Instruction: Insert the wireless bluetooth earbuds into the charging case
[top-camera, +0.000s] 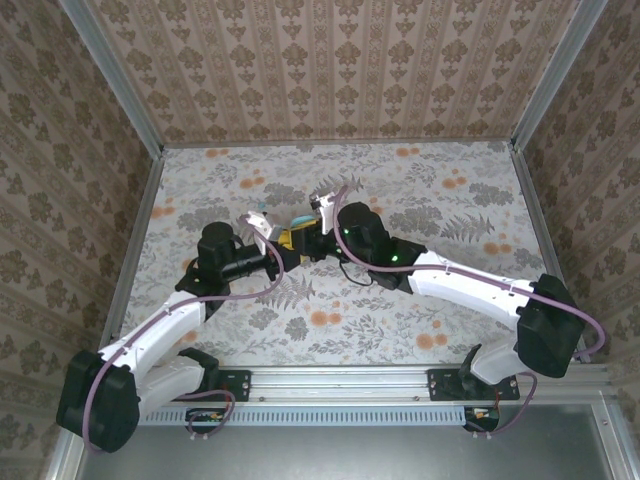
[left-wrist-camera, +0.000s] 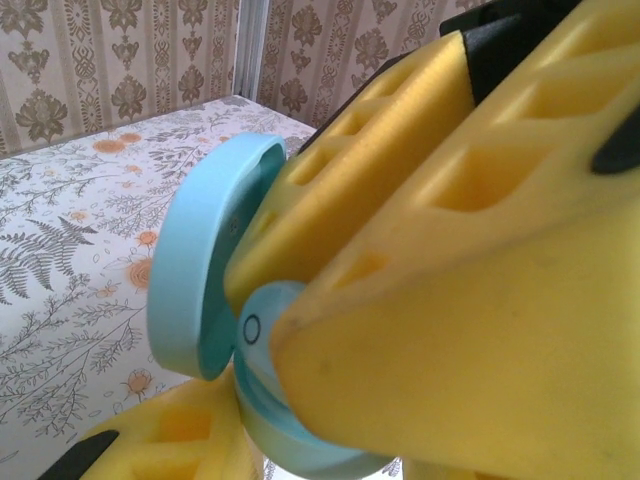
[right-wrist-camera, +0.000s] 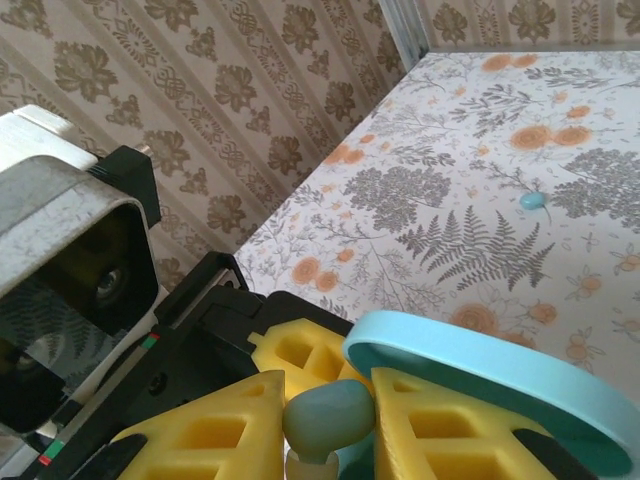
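Note:
The pale-blue charging case (left-wrist-camera: 262, 398) is held above the table with its lid (left-wrist-camera: 187, 272) swung open, and my left gripper (left-wrist-camera: 285, 410) is shut on its base. In the top view both grippers meet mid-table at the case (top-camera: 299, 221). A small blue-green earbud (right-wrist-camera: 330, 414) sits pinched between the yellow fingers (right-wrist-camera: 205, 432) of my right gripper (right-wrist-camera: 328, 425), right at the open lid (right-wrist-camera: 500, 372). A second earbud (right-wrist-camera: 533, 201) lies loose on the floral table. My right gripper's yellow fingers (left-wrist-camera: 420, 130) crowd in over the case's inside.
The floral table (top-camera: 420, 320) is walled by patterned panels (top-camera: 330, 60) on three sides, with metal posts at the corners. The left arm's wrist camera housing (right-wrist-camera: 60, 270) sits very close to my right gripper. Open tabletop lies right and behind.

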